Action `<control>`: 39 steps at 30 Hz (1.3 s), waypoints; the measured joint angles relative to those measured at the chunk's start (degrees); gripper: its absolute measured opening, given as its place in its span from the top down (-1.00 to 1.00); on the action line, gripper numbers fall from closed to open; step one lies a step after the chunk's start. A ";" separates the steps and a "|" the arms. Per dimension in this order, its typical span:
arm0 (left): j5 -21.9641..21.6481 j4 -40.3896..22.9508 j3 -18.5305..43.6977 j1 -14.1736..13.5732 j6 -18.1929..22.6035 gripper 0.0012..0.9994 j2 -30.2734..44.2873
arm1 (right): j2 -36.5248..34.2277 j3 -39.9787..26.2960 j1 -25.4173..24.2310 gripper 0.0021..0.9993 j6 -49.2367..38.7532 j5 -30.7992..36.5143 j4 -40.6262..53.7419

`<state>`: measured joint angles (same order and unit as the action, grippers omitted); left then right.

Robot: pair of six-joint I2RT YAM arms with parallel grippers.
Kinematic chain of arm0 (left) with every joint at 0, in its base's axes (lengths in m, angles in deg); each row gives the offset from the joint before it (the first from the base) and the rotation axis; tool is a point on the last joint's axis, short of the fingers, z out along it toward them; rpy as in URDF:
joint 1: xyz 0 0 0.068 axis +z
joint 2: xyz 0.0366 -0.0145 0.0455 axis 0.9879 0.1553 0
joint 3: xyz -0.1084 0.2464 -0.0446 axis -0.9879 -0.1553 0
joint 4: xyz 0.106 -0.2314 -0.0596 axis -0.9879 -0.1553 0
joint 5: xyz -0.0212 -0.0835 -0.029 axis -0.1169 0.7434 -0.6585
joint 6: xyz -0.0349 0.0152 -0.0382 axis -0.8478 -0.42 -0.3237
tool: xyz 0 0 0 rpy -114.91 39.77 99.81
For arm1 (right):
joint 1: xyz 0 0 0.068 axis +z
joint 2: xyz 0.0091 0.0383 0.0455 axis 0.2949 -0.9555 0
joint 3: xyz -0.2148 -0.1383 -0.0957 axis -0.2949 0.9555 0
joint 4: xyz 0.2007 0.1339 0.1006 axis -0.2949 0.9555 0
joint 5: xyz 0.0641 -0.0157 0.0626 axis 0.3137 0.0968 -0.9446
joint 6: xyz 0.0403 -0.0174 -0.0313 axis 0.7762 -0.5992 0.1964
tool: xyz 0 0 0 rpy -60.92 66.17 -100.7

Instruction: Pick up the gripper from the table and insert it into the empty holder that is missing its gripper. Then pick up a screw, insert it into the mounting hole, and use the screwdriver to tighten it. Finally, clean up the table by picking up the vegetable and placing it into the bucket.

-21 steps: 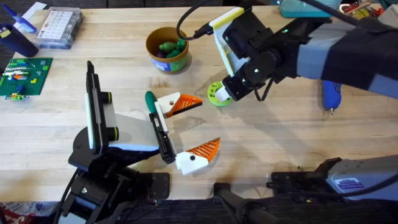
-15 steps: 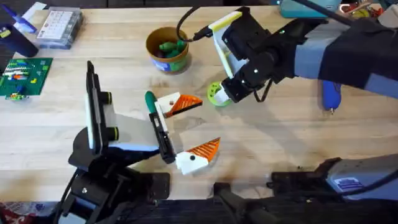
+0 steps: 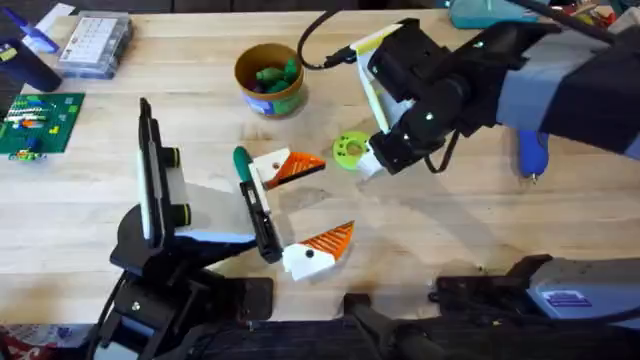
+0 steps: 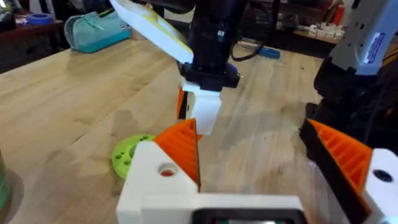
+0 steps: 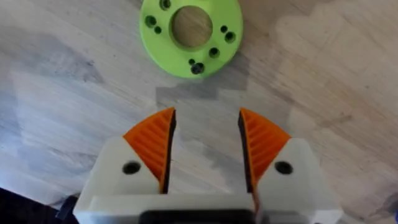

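Nearest the bases: left tool (image 3: pixel 300 215), white fingers with orange ribbed pads spread wide, holding nothing, resting low over the counter (image 3: pixel 90 215). One finger lies by a green toy vegetable.

Middle of the counter: a flat lime-green disc with a pale centre hole and small holes around it, lying flat on the bare wood and touching nothing. In the right wrist view the disc (image 5: pixel 189 28) sits just ahead of the pads.

Just beside it: right tool (image 5: pixel 205 146), pads parted to a moderate gap, empty, pointing down at the counter and stopped short of the disc.

Farther back: bucket (image 3: pixel 269 78), tan with a yellow rim, upright, darker green pieces inside, near the disc on the left arm's side.

Step in hand, judged: grasping the disc for the assembly. To do it well, bring the pads forward until they straddle the rim, go down until the tips nearly touch the wood, then close across the widest part; a flat disc may slide if pinched off centre.

Change from the earlier frame: the right tool has drawn back toward the right, uncovering the disc it had partly hidden; the disc has moved little, if at all.
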<state>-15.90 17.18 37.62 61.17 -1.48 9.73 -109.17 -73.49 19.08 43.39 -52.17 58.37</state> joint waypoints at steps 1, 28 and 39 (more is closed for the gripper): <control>0.00 0.00 0.00 0.00 0.00 -0.98 0.00 | 0.14 0.00 0.00 -0.14 0.18 0.12 0.00; -0.42 0.00 0.00 0.00 0.00 -0.98 0.00 | -4.74 0.00 1.90 0.40 -3.59 0.62 -8.99; -0.42 0.00 0.00 0.00 0.00 -0.98 0.00 | -6.86 0.00 1.92 0.72 -3.68 0.97 -8.68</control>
<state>-16.31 17.18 37.62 61.17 -1.48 9.73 -116.03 -73.49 21.00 39.71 -51.19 49.69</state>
